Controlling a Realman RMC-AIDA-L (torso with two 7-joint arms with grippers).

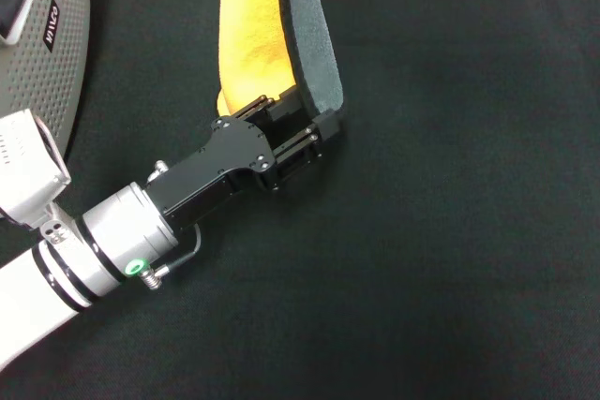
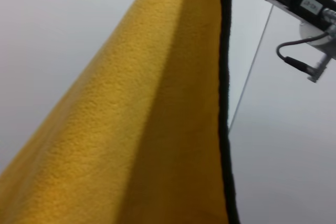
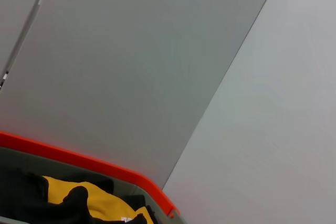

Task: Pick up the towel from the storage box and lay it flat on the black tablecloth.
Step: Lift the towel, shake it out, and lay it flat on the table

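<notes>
The left tool (image 1: pixel 298 128) is open around the towel (image 1: pixel 281 35), which hangs folded above the black tablecloth (image 1: pixel 450 185), clear of the storage box (image 1: pixel 52 63), so lowering and spreading it flat looks next.

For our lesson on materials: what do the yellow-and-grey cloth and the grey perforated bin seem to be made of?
The yellow-and-grey towel, held by the right gripper, looks like soft fleecy microfibre: matte, nappy, black-edged. The light-grey storage box looks like moulded plastic: smooth, evenly perforated, printed lettering.
</notes>
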